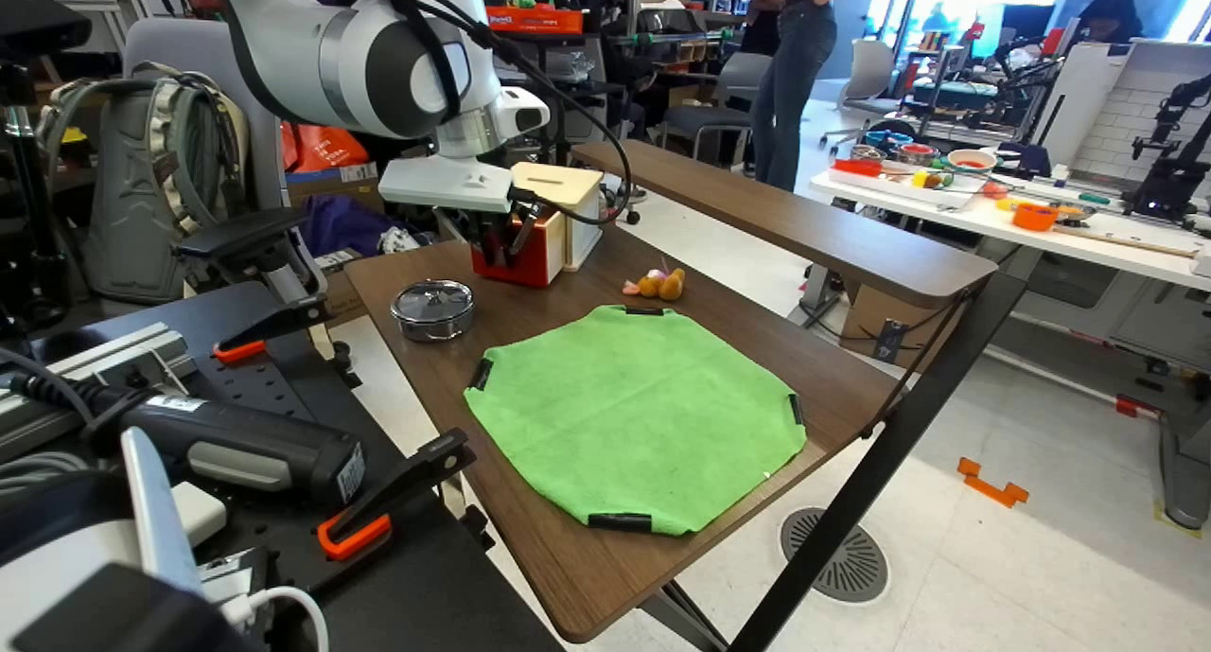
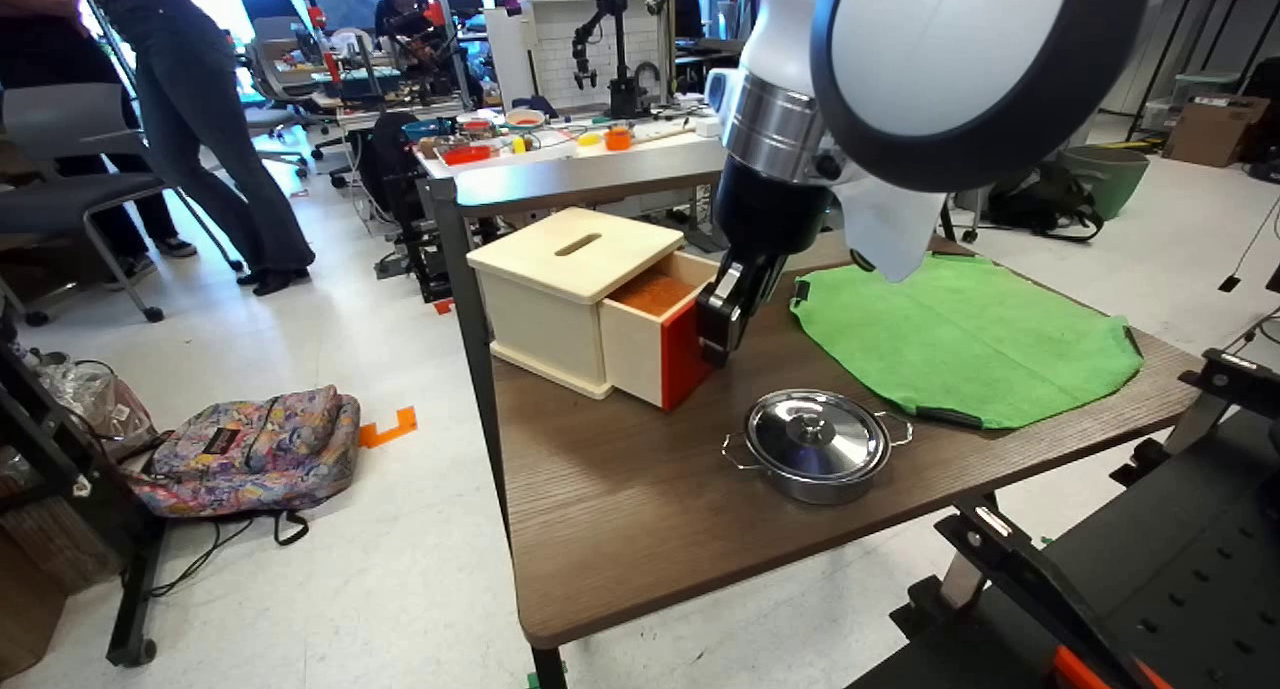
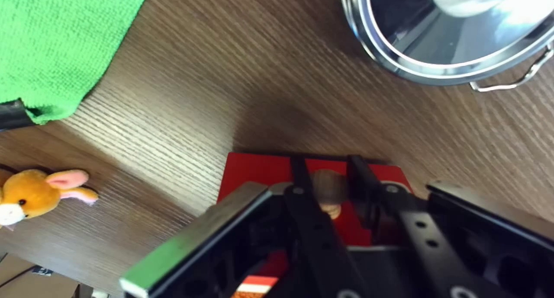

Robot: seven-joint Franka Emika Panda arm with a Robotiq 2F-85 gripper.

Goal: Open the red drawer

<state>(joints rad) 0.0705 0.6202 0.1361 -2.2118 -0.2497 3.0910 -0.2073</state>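
In an exterior view the camera looks down at a slant across the counter (image 1: 568, 576), the green cloth (image 1: 643, 415) nearer than the red drawer (image 1: 516, 272). In an exterior view it looks down over the end holding the wooden box (image 2: 545, 309) and lidded pot (image 2: 818, 444), the cloth toward the right of the frame. Both exterior views share these things and a white worktable (image 1: 989, 220) behind. The wrist view faces steeply down at close range, jaws at its bottom edge, one to each side of the knob (image 3: 330, 187); it shares pot and cloth with both.
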